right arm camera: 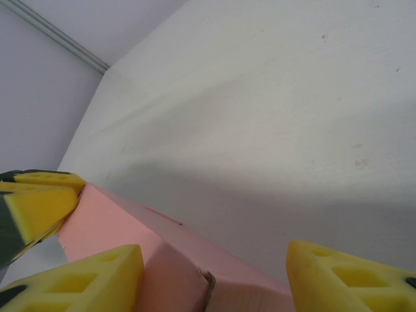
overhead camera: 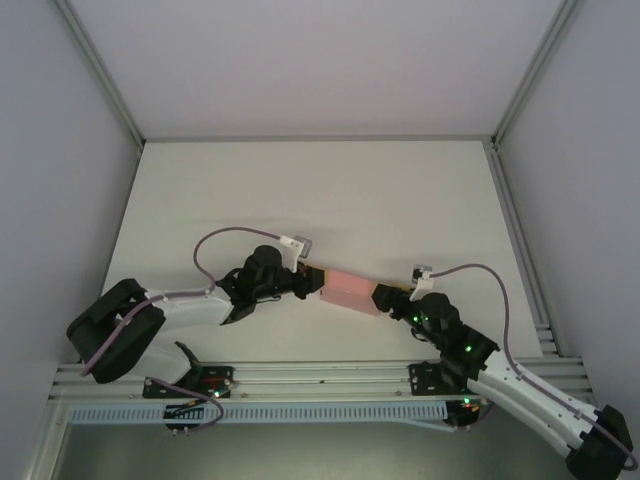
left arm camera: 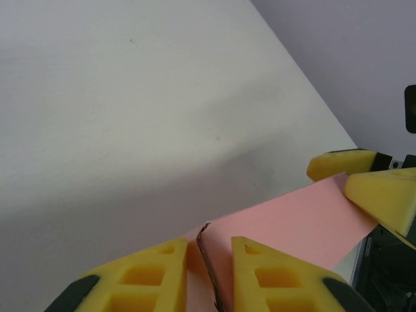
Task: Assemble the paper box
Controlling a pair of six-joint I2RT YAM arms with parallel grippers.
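White table (overhead camera: 300, 190), pink paper box (overhead camera: 350, 291), oblong, folded edges

Matte white tabletop (overhead camera: 300, 190), pale lavender enclosure walls (overhead camera: 50, 150) on three sides, aluminium corner posts (overhead camera: 100, 70), aluminium rails (overhead camera: 320, 374) along the near edge, slotted cable duct (overhead camera: 300, 412) alongside

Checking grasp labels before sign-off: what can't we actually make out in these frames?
Top view: both ends of the paper box are hidden by the left pincer and right pincer; flaps too small to read.
Right wrist view: the bottom edge cuts off the right pincer's fingers, so contact with the box can't be told.
Left wrist view: the bottom edge cuts off the card pinched by the left pincer.
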